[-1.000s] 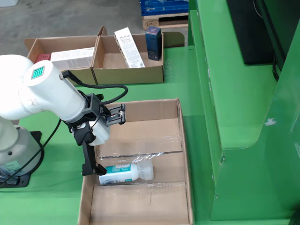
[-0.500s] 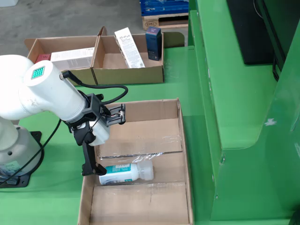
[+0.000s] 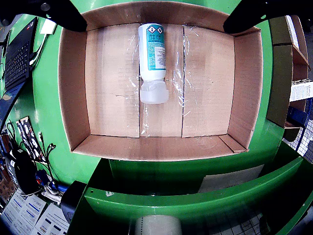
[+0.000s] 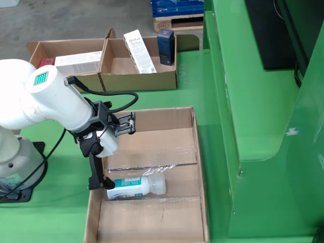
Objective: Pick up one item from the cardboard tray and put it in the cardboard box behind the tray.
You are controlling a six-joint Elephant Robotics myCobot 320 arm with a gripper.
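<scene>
I'm looking at a white arm (image 4: 48, 104) with thick rounded segments; its joint cap is showing a small green grid patch (image 4: 40, 78). A black cable (image 4: 109, 94) is looping from beside that patch to the black gripper (image 4: 101, 174) mount. Below the patch, the white base (image 4: 17, 162) is sitting on a black plate. In the wrist view, two black fingers (image 3: 63, 12) are showing, blurred.
</scene>
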